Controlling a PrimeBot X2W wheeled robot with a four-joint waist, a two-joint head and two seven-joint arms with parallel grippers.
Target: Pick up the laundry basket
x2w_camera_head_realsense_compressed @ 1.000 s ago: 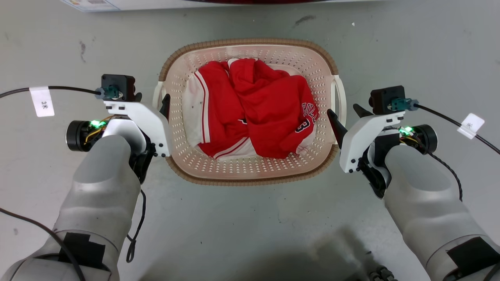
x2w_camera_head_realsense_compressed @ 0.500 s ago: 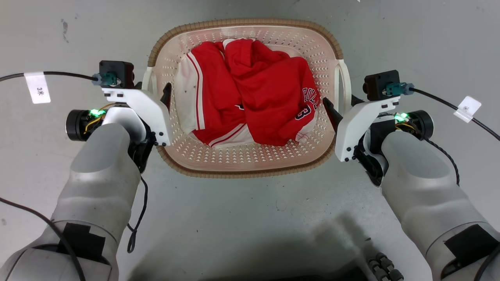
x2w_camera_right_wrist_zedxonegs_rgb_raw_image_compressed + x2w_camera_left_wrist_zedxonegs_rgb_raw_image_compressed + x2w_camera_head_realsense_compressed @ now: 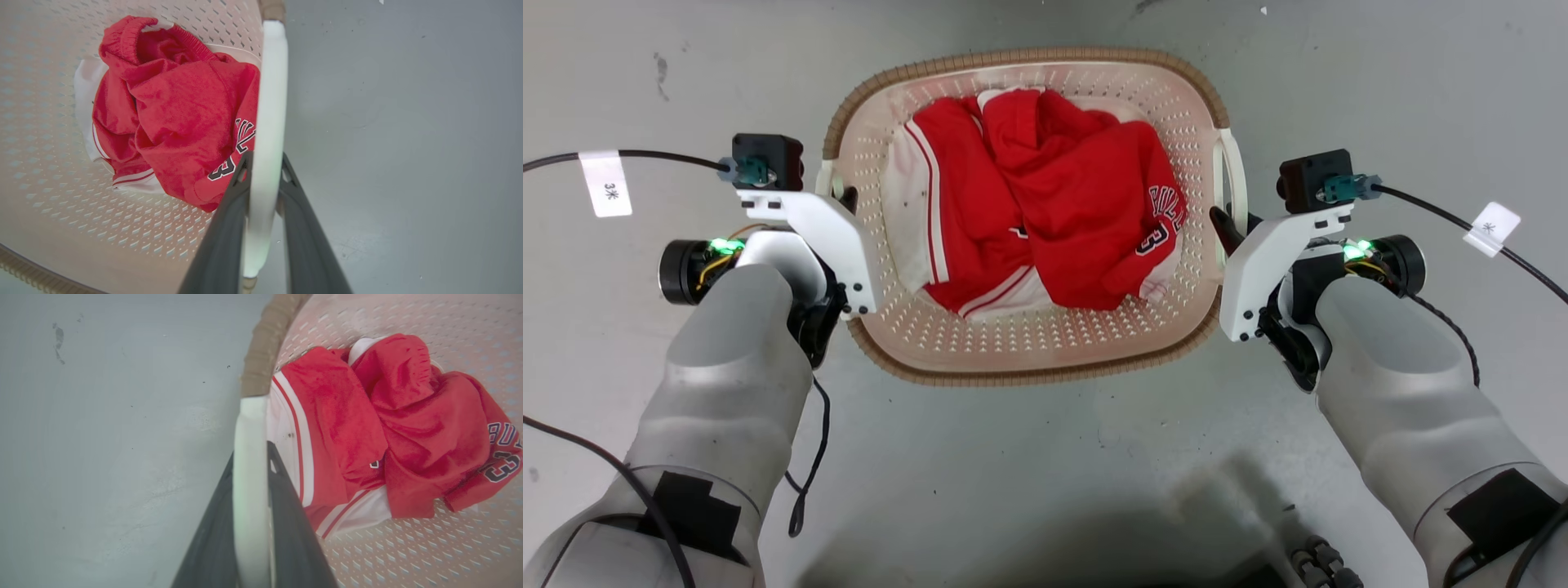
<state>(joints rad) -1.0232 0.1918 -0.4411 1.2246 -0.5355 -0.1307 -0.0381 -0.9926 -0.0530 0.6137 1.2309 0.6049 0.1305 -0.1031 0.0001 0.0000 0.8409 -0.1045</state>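
Left wrist view | left gripper [image 3: 251, 451] and right gripper [image 3: 264, 157] each pinched a laundry basket [image 3: 1021, 61] handle [image 3: 248, 416] | lifting evenly seemed wisest.

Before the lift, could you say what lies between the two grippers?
Head view: the basket, holding red clothes, spans from left gripper to right gripper.

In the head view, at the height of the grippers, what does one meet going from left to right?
White cable tag, left gripper, red clothes in the laundry basket, right gripper, second white cable tag.
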